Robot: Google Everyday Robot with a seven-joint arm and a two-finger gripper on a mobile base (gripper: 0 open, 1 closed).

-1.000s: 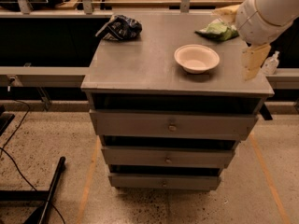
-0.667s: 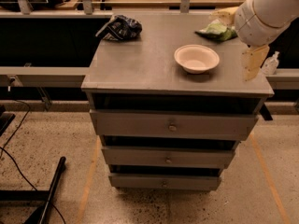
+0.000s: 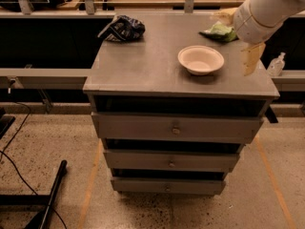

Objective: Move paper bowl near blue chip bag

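Gripper [image 3: 250,57] hangs at the right edge of the cabinet [image 3: 143,63], just right of the bowl [image 3: 200,59] and a little above the top. Not touching the bowl; a clear gap shows between them. Open or closed: open. It carries nothing that I can see.

Bowl: upright on the right half of the top, toward the front, empty, untouched.

Blue bag [image 3: 123,28]: crumpled at the back left corner, well apart from the bowl, with a broad stretch of bare top between.

Green bag [image 3: 220,31]: back right, near the bowl and just behind it, partly hidden by the arm. Not the target.

Bottle [image 3: 277,65]: off the cabinet, on the ledge to the right. Out of the way.

Progress, as judged: nothing of the move is done. Bowl sits at the wrong end, nearer the green bag than the blue one. This looks like the approach before a grasp.

Left to do: bring the gripper onto the bowl's rim, take hold, carry it left and back across the top, set it down beside the blue bag, let go.
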